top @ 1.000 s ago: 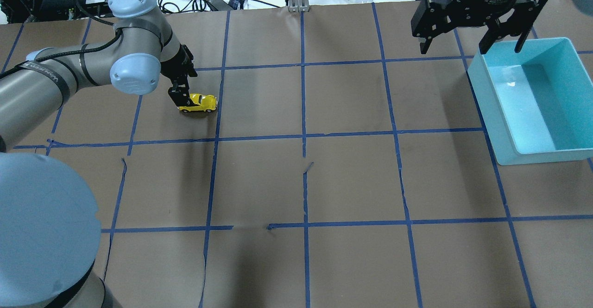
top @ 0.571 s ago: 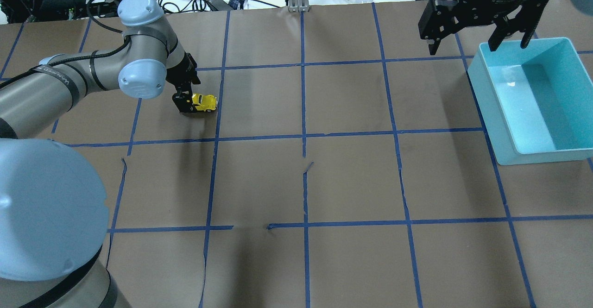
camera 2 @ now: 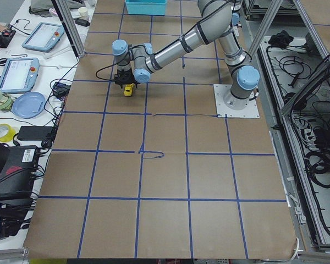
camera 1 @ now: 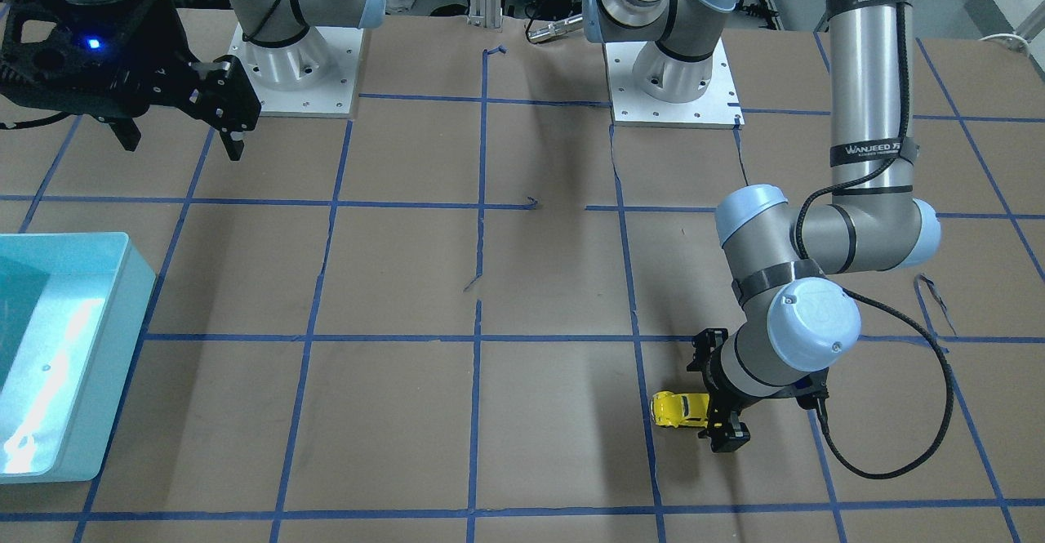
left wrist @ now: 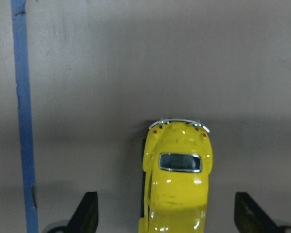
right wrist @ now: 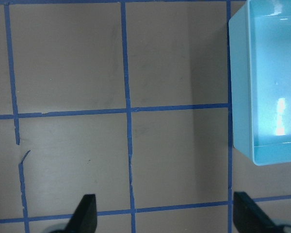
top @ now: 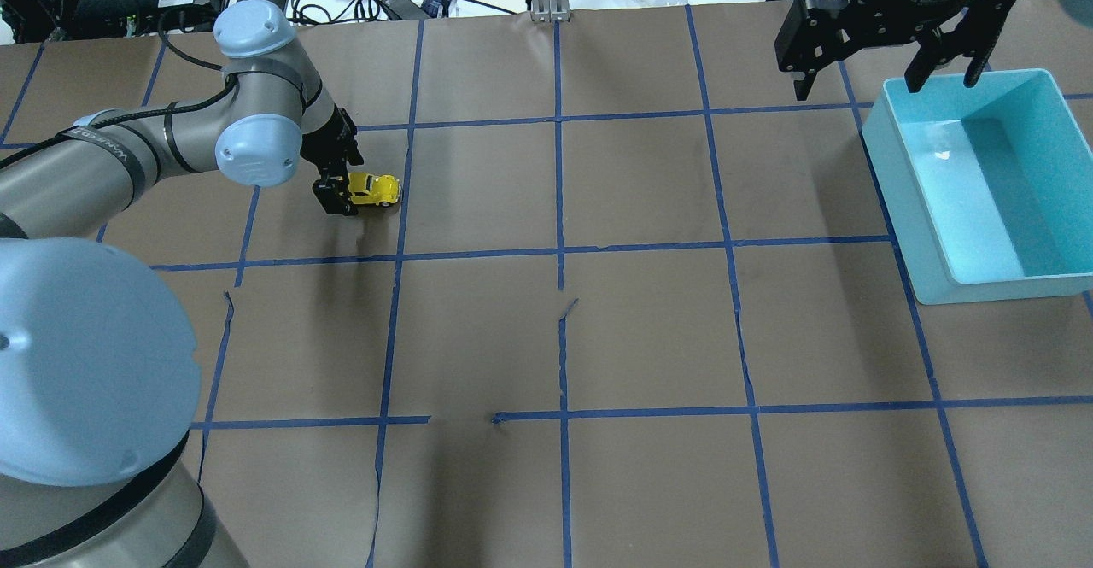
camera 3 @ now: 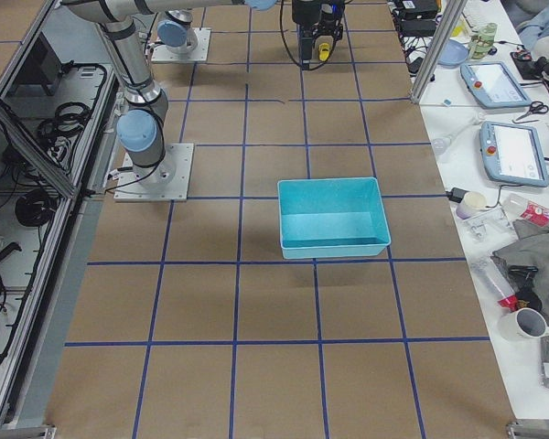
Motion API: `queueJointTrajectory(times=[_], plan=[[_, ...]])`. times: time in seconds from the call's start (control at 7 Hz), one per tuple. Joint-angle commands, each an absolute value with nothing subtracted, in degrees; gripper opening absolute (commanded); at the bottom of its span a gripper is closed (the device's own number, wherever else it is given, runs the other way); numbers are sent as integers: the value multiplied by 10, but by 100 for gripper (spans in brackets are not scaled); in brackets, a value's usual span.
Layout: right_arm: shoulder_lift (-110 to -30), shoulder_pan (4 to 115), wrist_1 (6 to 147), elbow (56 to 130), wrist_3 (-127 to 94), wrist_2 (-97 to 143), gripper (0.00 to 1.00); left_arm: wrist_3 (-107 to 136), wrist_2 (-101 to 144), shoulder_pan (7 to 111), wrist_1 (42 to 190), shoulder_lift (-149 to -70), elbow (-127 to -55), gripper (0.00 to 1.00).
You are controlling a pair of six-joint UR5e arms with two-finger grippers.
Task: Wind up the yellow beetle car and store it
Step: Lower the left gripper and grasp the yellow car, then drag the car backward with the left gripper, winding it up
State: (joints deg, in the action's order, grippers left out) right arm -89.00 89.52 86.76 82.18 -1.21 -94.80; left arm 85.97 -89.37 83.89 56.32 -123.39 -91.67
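Observation:
The yellow beetle car [top: 376, 189] stands on its wheels on the brown paper at the table's far left; it also shows in the front view [camera 1: 678, 409]. My left gripper [top: 340, 184] is low over it and open. In the left wrist view the car [left wrist: 177, 179] lies between the two fingertips [left wrist: 87, 213], with a gap on each side. My right gripper [top: 884, 85] is open and empty, held high by the far left corner of the teal bin [top: 905, 175].
The teal bin [camera 1: 122, 282] is empty and stands at the table's right edge; it also shows in the right wrist view [right wrist: 240, 97]. Blue tape lines grid the brown paper. Cables and gear lie beyond the far edge.
My left gripper has come down around the car's rear end, still open. The car has stayed where it was. My right gripper has shifted slightly to the right, towards the bin.

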Motion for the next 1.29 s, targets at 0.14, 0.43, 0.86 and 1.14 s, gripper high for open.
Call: queueJointTrajectory(times=[0.14, 0.43, 0.86, 1.14], plan=[[-892, 896, 867, 823, -11, -947, 100, 874, -889, 838, 562, -1231, -916, 0], [-893, 896, 867, 824, -16, -947, 100, 874, -876, 838, 555, -1226, -916, 0], [-892, 896, 867, 825, -14, -947, 100, 890, -795, 848, 558, -1203, -911, 0], [-893, 896, 867, 825, -14, -946, 100, 892, -780, 874, 561, -1202, -917, 0]])
